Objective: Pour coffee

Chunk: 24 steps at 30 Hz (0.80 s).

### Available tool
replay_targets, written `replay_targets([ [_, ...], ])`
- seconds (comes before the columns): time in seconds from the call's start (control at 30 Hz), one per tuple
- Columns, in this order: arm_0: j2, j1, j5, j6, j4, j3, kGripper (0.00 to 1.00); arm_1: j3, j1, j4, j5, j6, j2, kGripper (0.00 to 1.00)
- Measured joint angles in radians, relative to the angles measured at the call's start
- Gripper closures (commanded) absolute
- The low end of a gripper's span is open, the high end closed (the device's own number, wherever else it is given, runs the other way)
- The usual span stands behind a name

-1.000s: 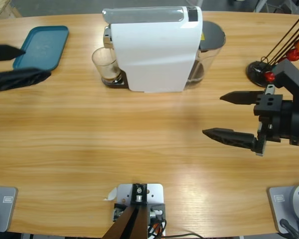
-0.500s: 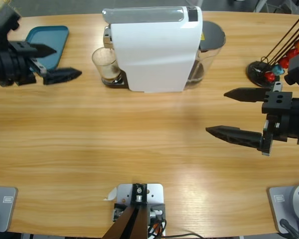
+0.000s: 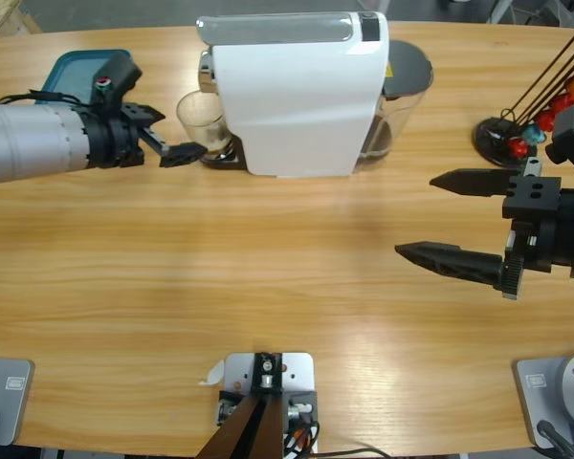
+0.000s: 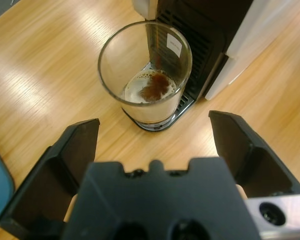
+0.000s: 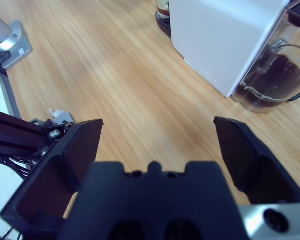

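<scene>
A clear glass (image 3: pixel 200 122) stands on the drip tray under the spout of the white coffee machine (image 3: pixel 297 96). In the left wrist view the glass (image 4: pixel 145 75) holds a shallow layer of dark coffee (image 4: pixel 152 90) with tan foam. My left gripper (image 3: pixel 167 136) is open just left of the glass, and its jaws (image 4: pixel 155 122) stand wide on either side, short of touching it. My right gripper (image 3: pixel 416 216) hangs open and empty over the right part of the table, and its wrist view (image 5: pixel 157 124) looks along the bare wood toward the machine (image 5: pixel 225 35).
A teal tray (image 3: pixel 72 62) lies at the back left, partly behind the left arm. The machine's clear water tank (image 3: pixel 402 96) sits on its right side. A black stand with red and orange capsules on rods (image 3: pixel 531 115) is at the back right.
The left arm has swung in from the left edge, past the tray, up to the glass. The right gripper has barely moved.
</scene>
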<state>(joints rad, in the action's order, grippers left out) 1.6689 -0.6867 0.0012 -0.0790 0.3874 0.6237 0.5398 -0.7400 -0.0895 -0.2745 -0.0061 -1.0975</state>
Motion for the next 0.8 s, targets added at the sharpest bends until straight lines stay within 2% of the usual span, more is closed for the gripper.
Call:
replay_targets([
  [0.47, 0.187, 0.011, -0.046, -0.002, 0.361, -0.065, 0.035, -0.001, 0.000, 0.000, 0.000, 0.000, 0.000, 0.000],
  [0.57, 0.201, 0.018, -0.058, -0.003, 0.401, -0.081, 0.109, -0.001, 0.000, 0.000, 0.000, 0.000, 0.000, 0.000],
  [0.8, 0.224, 0.032, -0.059, -0.004, 0.486, -0.100, 0.105, -0.001, 0.000, 0.000, 0.000, 0.000, 0.000, 0.000],
])
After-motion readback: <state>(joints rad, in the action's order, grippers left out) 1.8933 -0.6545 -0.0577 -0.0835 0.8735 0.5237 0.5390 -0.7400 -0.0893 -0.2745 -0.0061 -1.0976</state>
